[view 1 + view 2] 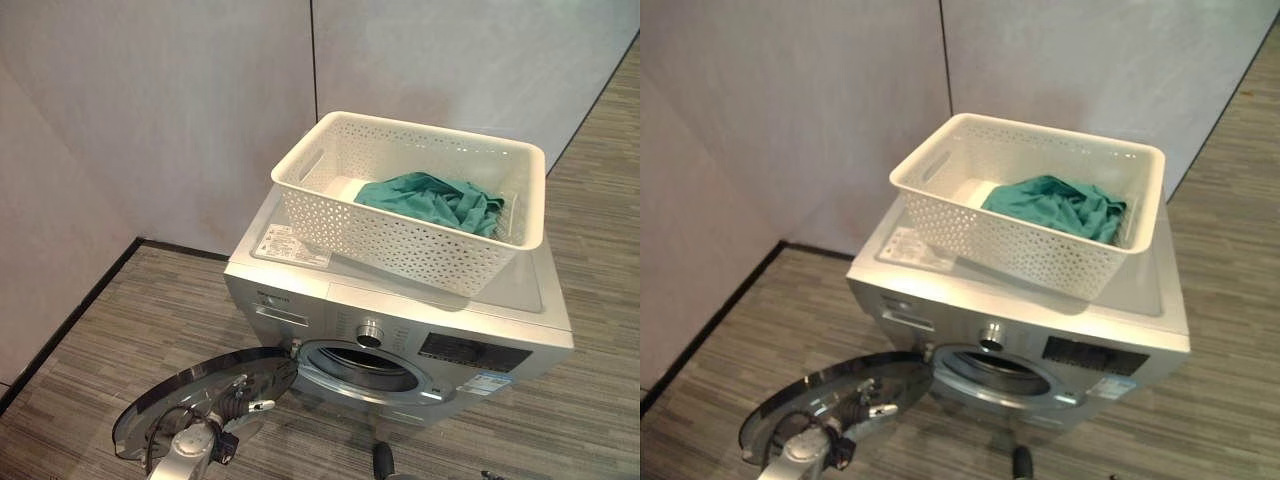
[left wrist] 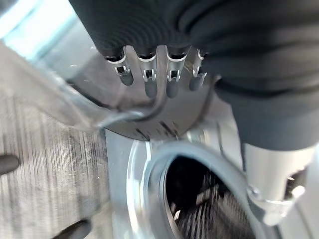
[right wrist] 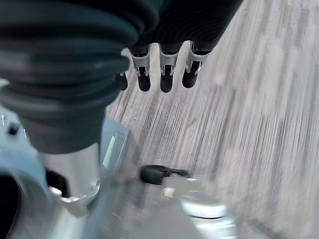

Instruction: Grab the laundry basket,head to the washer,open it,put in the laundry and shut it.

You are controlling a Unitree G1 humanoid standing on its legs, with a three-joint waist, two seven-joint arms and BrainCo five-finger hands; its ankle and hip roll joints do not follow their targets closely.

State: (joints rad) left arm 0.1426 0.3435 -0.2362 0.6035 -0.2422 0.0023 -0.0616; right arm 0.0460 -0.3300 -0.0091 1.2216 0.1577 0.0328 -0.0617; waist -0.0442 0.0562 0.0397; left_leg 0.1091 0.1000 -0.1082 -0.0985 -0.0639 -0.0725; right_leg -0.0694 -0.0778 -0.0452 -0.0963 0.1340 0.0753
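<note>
At the far left, the washer door is hanging wide open, swung out to the side, so the opening step is judged done. The left hand is hovering at the door's rim; its fingers are reaching out straight and relaxed beside the curved edge, clamped on nothing.

Moving rightward, the drum opening is showing dark, and no cloth can be seen inside it. The washer is standing against the wall, with its control knob above the opening.

On the washer's top, the laundry basket is sitting upright, set back from the front edge; carrying it here also appears finished. The green laundry is lying inside the basket toward its right half, not yet loaded.

At the right, the right hand is hanging over the floor with its fingers extended and apart, holding nothing.

By this reading, roughly the first half is complete: what is remaining is lifting the laundry out, placing it in the drum, and swinging the door closed.
</note>
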